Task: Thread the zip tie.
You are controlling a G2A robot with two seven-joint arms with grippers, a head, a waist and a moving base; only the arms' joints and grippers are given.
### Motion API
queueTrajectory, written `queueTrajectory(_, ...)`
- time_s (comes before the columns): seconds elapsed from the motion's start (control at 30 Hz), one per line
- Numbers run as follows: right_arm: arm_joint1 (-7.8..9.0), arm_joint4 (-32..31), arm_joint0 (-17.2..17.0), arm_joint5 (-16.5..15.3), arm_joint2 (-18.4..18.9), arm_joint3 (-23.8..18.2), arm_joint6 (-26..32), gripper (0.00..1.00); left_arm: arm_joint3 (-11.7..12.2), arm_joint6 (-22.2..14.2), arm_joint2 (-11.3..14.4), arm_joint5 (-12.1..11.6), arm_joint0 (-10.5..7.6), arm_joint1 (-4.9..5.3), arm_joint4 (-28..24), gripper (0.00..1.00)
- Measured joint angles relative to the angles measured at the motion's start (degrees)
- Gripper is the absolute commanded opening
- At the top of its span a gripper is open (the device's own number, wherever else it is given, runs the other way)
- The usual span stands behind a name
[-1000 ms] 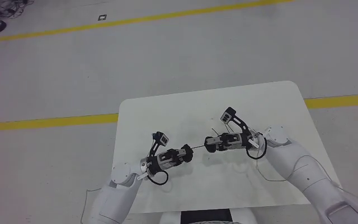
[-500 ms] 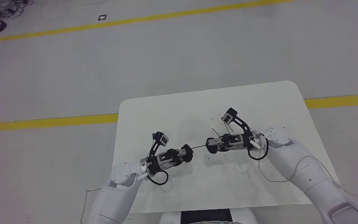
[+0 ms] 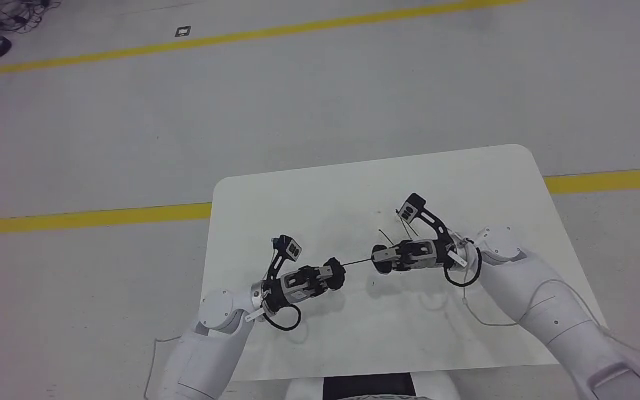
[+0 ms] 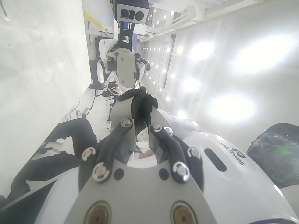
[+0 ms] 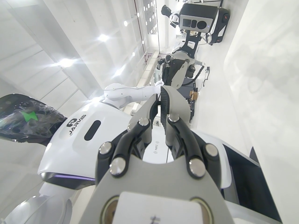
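A thin black zip tie (image 3: 358, 263) is stretched in the air between my two grippers, above the middle of the white table (image 3: 500, 180). My left gripper (image 3: 338, 270) is shut on one end; its dark-padded tips (image 4: 140, 97) press together in the left wrist view. My right gripper (image 3: 379, 262) is shut on the other end, and its fingers (image 5: 167, 99) close on a thin dark strip in the right wrist view. The two grippers face each other a short gap apart. Each wrist view shows the other gripper (image 4: 125, 71) (image 5: 175, 71) just beyond its own tips.
Two loose thin black ties (image 3: 383, 237) (image 3: 409, 228) lie on the table just behind the right gripper. The table's rounded far edge (image 3: 380, 160) borders a grey floor with yellow lines (image 3: 100, 216).
My right gripper has drawn back slightly to the right, widening the gap between the grippers. The left arm has kept still.
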Motion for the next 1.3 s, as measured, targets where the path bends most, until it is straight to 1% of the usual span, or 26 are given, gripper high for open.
queueTrajectory(0.03,0.01,-0.05,-0.01,0.0,0.02,-0.01,0.0,0.0,0.0,0.0,0.0,0.0,0.0,0.0,0.0,0.0)
queueTrajectory(0.07,0.02,-0.08,-0.02,0.0,0.05,-0.03,0.0,0.0,0.0,0.0,0.0,0.0,0.0,0.0,0.0,0.15)
queueTrajectory(0.1,0.03,-0.13,-0.04,0.0,0.09,-0.05,0.0,0.0,0.0,0.0,0.0,0.0,0.0,0.0,0.0,0.75)
queueTrajectory(0.13,0.05,-0.23,-0.07,0.0,0.15,-0.11,0.0,0.0,0.0,0.0,0.0,0.0,0.0,0.0,0.0,1.0)
queueTrajectory(0.3,0.1,-0.69,-0.25,0.0,0.39,-0.36,0.0,0.0,-0.1,0.28,0.12,0.1,-0.04,-0.01,0.09,1.0)
queueTrajectory(0.4,0.09,-0.86,-0.37,0.0,0.52,-0.41,0.0,0.0,-0.71,1.92,0.87,0.45,-0.19,0.01,0.66,1.0)
queueTrajectory(0.53,-0.05,-0.87,-0.53,0.0,0.6,-0.07,0.0,0.0,-1.43,3.65,1.46,0.04,-0.01,0.14,1.44,1.0)
queueTrajectory(0.67,-0.35,-0.58,-0.56,0.0,0.48,-0.13,0.0,0.0,-1.52,3.69,2.42,0.2,-0.12,0.22,1.15,1.0)
queueTrajectory(0.83,-0.92,-0.7,-0.24,0.0,-0.07,-0.14,0.0,0.0,-0.97,3.32,3.9,0.4,-0.92,0.27,0.66,1.0)
queueTrajectory(0.9,-1.15,-0.98,-0.03,0.0,-0.37,0.04,0.0,0.0,-0.87,3.25,4.23,0.28,-1.14,0.29,0.17,0.95)
queueTrajectory(0.93,-1.31,-1.09,0.1,0.0,-0.6,0.15,0.0,0.0,-0.8,3.2,4.4,0.16,-1.24,0.31,-0.17,0.87)
queueTrajectory(1.03,-1.7,-1.23,0.4,0.0,-1.21,0.29,0.0,0.0,-0.56,3.29,4.64,-0.1,-1.47,0.41,-0.54,0.74)
queueTrajectory(1.07,-1.8,-1.24,0.49,0.0,-1.35,0.31,0.0,0.0,-0.49,3.35,4.7,-0.17,-1.52,0.44,-0.62,0.67)
queueTrajectory(1.3,-2.37,-1.14,0.76,0.0,-1.66,0.24,0.0,0.0,0.11,3.44,5.35,-0.5,-1.93,0.66,-1.15,0.57)
